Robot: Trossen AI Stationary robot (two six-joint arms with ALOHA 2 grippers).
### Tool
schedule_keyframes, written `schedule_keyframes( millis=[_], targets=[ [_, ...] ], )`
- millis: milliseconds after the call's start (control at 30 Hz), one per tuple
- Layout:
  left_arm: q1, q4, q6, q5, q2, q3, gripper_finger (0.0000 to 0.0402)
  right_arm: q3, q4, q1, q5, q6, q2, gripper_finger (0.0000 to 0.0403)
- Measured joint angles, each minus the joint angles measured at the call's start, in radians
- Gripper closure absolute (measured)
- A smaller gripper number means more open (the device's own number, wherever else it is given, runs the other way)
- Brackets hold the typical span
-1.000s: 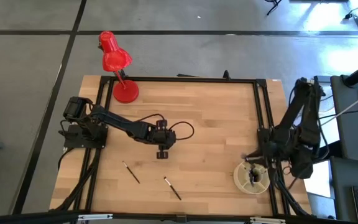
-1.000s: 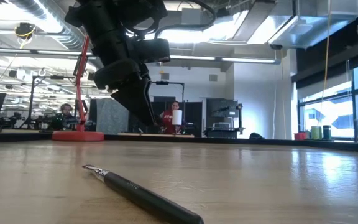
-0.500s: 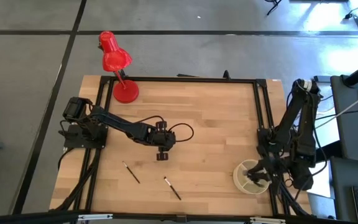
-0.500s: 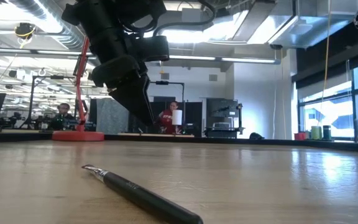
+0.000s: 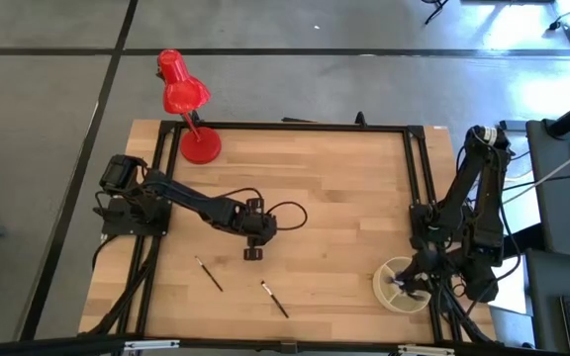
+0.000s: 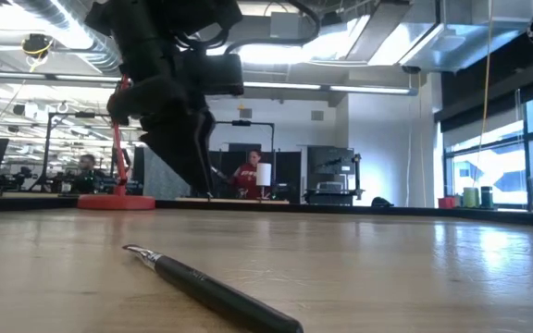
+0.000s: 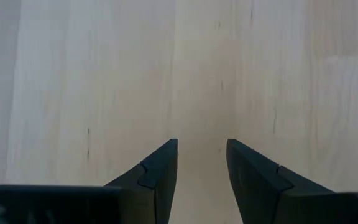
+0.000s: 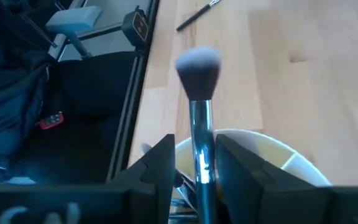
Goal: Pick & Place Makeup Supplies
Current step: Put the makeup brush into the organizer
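Observation:
Two thin dark makeup brushes lie flat on the wooden table near its front edge, one (image 5: 208, 274) left of the other (image 5: 275, 299); the low view shows one (image 6: 211, 287) up close. My left gripper (image 5: 253, 249) hangs open over bare wood (image 7: 202, 155), a little beyond them. At the near right, my right gripper (image 5: 411, 284) is over a cream cup (image 5: 396, 287). A brush with a fluffy head (image 8: 199, 65) and silver ferrule stands upright between its open fingers, with its lower end down in the cup (image 8: 266, 152). My right gripper has the upright brush's silver ferrule (image 8: 201, 146) between its two fingers, which slant down over the cup. A gap shows between one finger (image 8: 163, 163) and the ferrule. The other finger (image 8: 232, 163) stands close against it, and I cannot tell whether it touches.
A red desk lamp (image 5: 184, 99) stands at the table's far left corner. A black frame (image 5: 419, 198) runs along the table's edges. Dark handles of other brushes (image 8: 180, 183) show inside the cup. Another brush (image 8: 197, 15) lies on the wood beyond it.
My right gripper has come down and toward the table's near edge, opening wider, to the fluffy brush that stands upright in the cream cup.

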Motion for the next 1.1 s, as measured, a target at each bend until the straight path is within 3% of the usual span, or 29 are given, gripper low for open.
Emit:
schedule_keyframes(
  millis=[167,400,600,667,900,1100],
  targets=[
    [-0.005,-0.004,0.002,-0.022,0.000,0.000,0.0267,0.014,-0.056,0.000,0.014,0.002,-0.001,0.0284],
    [-0.005,0.038,0.004,-0.022,0.000,0.000,0.0267,0.155,-0.149,0.000,0.149,-0.103,-0.001,0.0284],
    [-0.005,0.359,0.062,0.023,0.000,0.000,0.0268,0.255,-0.156,-0.011,0.351,-0.235,-0.002,0.0283],
    [-0.005,0.462,0.078,0.042,0.009,0.000,0.0268,0.256,-0.160,-0.048,0.367,-0.233,-0.002,0.0283],
    [0.000,0.651,0.203,0.055,0.084,-0.001,0.0268,0.226,-0.272,-0.367,0.071,-0.039,0.008,0.0283],
    [0.026,0.624,0.156,-0.002,0.125,0.000,0.0268,0.206,-0.311,-0.724,-0.201,-0.132,0.085,0.0283]
  ],
)
